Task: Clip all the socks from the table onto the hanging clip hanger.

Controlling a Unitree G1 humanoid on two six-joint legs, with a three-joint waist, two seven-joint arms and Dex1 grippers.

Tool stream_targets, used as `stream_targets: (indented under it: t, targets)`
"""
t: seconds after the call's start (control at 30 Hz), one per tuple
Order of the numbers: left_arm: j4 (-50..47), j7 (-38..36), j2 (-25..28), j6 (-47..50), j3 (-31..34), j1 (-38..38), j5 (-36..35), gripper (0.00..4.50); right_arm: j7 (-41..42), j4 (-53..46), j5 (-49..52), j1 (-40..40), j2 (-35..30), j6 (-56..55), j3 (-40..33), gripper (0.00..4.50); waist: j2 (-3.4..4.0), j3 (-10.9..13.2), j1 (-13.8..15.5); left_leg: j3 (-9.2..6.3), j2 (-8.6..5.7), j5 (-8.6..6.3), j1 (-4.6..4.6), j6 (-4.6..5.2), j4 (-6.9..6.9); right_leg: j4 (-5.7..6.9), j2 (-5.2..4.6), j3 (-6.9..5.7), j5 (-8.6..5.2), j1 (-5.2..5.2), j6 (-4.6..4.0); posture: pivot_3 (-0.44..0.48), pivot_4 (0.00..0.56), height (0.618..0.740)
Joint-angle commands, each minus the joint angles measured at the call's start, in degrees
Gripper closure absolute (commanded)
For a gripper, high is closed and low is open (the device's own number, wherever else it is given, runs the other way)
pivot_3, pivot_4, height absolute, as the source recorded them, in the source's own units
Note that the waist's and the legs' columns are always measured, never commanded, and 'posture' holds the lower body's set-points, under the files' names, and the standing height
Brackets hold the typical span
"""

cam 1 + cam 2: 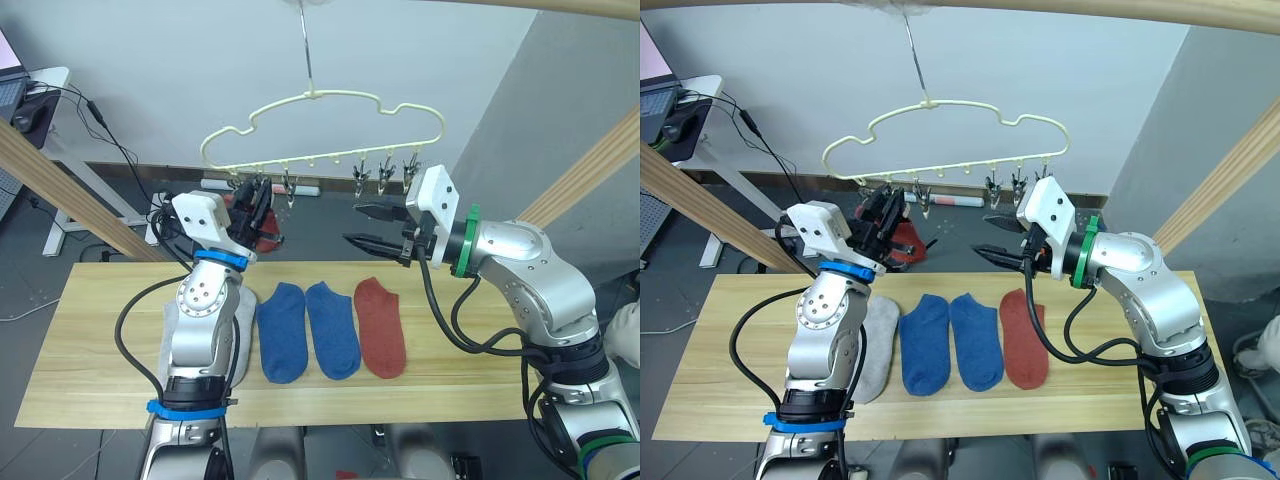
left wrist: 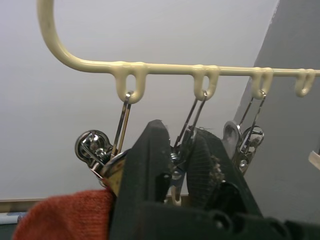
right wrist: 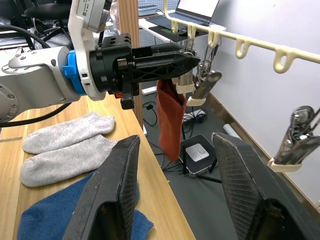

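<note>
Pinching 1 clip [image 2: 172, 175] with shut left gripper [image 2: 175, 165] beside hung red sock [image 3: 170, 122]; right gripper [image 1: 362, 225] part open, empty; release squarely.

A robotics lab or test room, by the look of it; a white desk [image 1: 60, 150] with a laptop [image 3: 197, 9] and trailing black cables [image 1: 110, 135] stands beyond the left gripper [image 1: 255, 205]. Bare grey walls and a rough wooden pole frame [image 1: 60, 185] surround the grippers.
</note>
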Motion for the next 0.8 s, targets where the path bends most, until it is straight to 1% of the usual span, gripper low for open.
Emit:
stream_targets:
  t: [0.03, 0.1, 0.17, 0.2, 0.27, 0.33, 0.4, 0.43, 0.67, 0.8]
  targets:
    - [-2.5, -0.35, -0.08, -0.06, -0.08, -0.28, -0.45, 4.33, 0.41, -1.53, 1.62, -0.53, -0.09, -0.8, -1.26, 2.09, 0.0, 0.0, -0.01, 0.0, 0.0, 0.0, 0.0, 0.0, 0.0, 0.0, 0.0, 0.0, 0.0, 0.0, 0.0, -0.027, 0.323, 0.735]
    - [-2.8, -0.32, 0.04, 0.15, -0.03, -0.21, -0.42, 4.34, -0.06, -1.52, 0.71, 0.17, -0.41, -0.87, -0.79, 2.09, 0.0, 0.0, -0.02, 0.0, 0.0, 0.0, 0.0, 0.0, 0.0, 0.01, 0.0, 0.0, 0.0, 0.0, 0.0, -0.027, 0.323, 0.735]
    - [-3.32, -0.56, 0.37, 0.59, -0.03, -0.07, -0.5, 4.34, -2.65, -0.43, -1.81, 2.13, -0.69, 0.16, 0.05, 2.09, 0.0, 0.0, 0.0, 0.0, 0.0, 0.0, 0.0, 0.0, 0.0, 0.01, 0.0, 0.0, 0.0, 0.0, 0.0, -0.027, 0.323, 0.735]
    - [-3.56, -0.75, 0.51, 0.82, -0.06, -0.02, -0.57, 4.34, -3.6, 0.14, -3.08, 3.28, -0.83, -0.28, 0.52, 1.93, 0.0, 0.0, 0.01, -0.01, 0.0, 0.0, 0.0, 0.0, 0.0, 0.0, 0.0, -0.01, 0.0, 0.01, 0.0, -0.027, 0.323, 0.735]
    - [-3.99, -1.23, 0.79, 1.36, -0.15, -0.03, -0.69, 4.34, -5.84, 1.06, -5.3, 5.37, -0.51, -0.89, 1.35, 1.5, 0.0, 0.0, 0.02, -0.01, 0.0, 0.0, 0.0, 0.0, 0.0, -0.01, 0.0, -0.01, 0.0, 0.02, 0.0, -0.024, 0.326, 0.735]
    - [-4.58, -1.61, 0.85, 2.18, -0.29, -0.13, -0.89, 4.34, -9.17, 2.07, -8.47, 8.54, 0.35, -1.41, 3.11, 0.87, -0.01, 0.0, 0.02, 0.0, -0.01, 0.0, 0.01, 0.0, 0.0, -0.01, -0.01, 0.01, 0.0, 0.02, 0.0, -0.02, 0.328, 0.735]
    - [-4.88, -1.98, 0.96, 2.87, -0.39, -0.36, -0.97, 4.34, -12.04, 3.55, -10.91, 11.2, 1.66, -1.63, 4.78, 0.11, -0.01, 0.0, 0.02, 0.0, 0.0, 0.0, 0.0, -0.01, -0.01, -0.01, -0.01, 0.01, 0.0, 0.02, 0.01, -0.023, 0.332, 0.735]
    - [-4.95, -2.16, 1.04, 3.18, -0.45, -0.45, -0.95, 4.34, -13.03, 4.49, -11.92, 12.13, 2.37, -2.07, 5.45, 0.0, -0.01, 0.0, 0.02, 0.0, 0.0, 0.0, 0.0, -0.01, -0.01, -0.02, -0.01, 0.01, 0.0, 0.02, 0.01, -0.025, 0.333, 0.735]
    - [-4.43, -2.74, 1.36, 3.94, -0.46, -0.49, -0.44, 4.34, -20.38, 13.37, -18.39, 18.01, 7.88, -6.8, 8.11, 0.0, -0.01, 0.01, -0.02, 0.02, 0.02, 0.01, 0.05, -0.02, 0.01, 0.02, 0.03, 0.05, -0.08, 0.02, 0.14, -0.018, 0.339, 0.735]
    - [-4.49, -2.76, 1.72, 4.08, -0.31, -0.09, -0.39, 4.34, -23.65, 14.79, -21.27, 19.84, 10.29, -9.02, 8.88, 0.0, -0.01, 0.02, -0.06, 0.05, 0.01, 0.01, 0.04, -0.02, 0.0, 0.0, 0.03, 0.09, -0.07, 0.02, 0.13, -0.012, 0.342, 0.735]
